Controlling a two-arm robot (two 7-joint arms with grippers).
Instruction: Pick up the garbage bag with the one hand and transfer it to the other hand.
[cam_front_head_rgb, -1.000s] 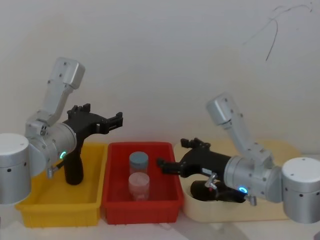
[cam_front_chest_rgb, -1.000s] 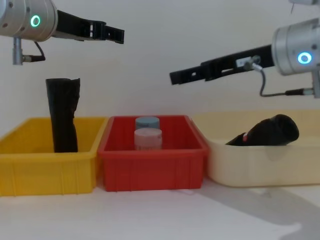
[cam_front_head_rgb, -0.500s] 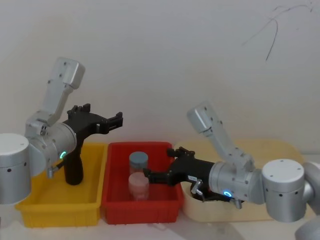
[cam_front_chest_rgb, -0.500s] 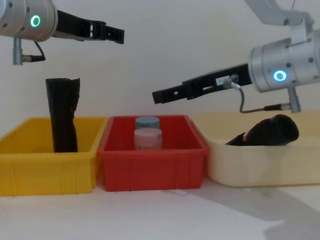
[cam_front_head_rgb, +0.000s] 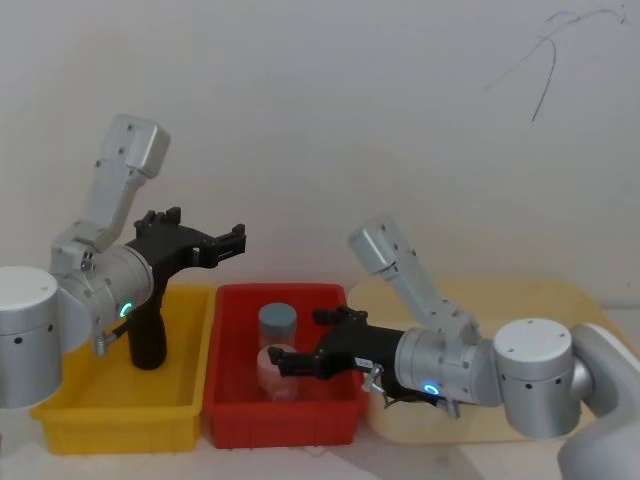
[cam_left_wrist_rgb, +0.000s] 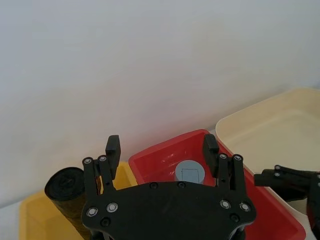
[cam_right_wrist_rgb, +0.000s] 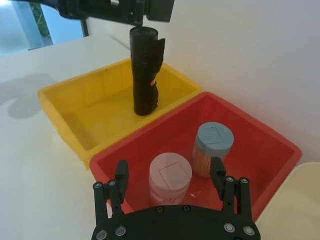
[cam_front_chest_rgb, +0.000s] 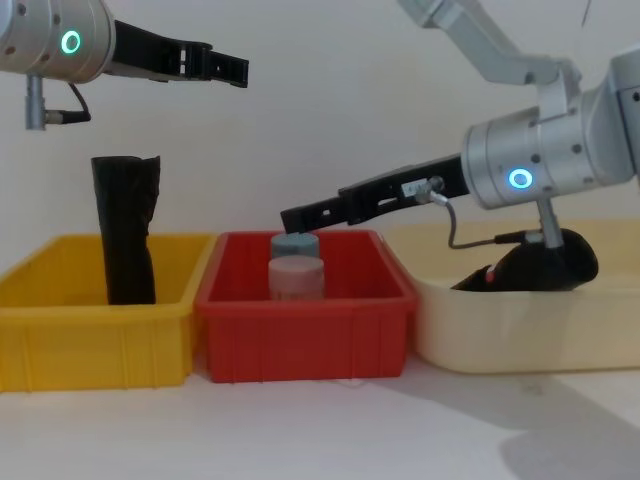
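Since a second ago the right gripper (cam_front_head_rgb: 283, 361) has been swinging left, away from the cream tray (cam_front_chest_rgb: 520, 330) and out over the red bin (cam_front_chest_rgb: 305, 330); it is now hanging just above the two capped jars (cam_right_wrist_rgb: 192, 157), fingers spread apart and holding nothing. The garbage bag (cam_front_chest_rgb: 540, 263) is lying in the cream tray on the right, propped against its rim. The left gripper (cam_front_head_rgb: 236, 241) is hovering open and empty above the yellow bin (cam_front_head_rgb: 115, 415), where another black roll (cam_front_chest_rgb: 125, 240) is standing upright.
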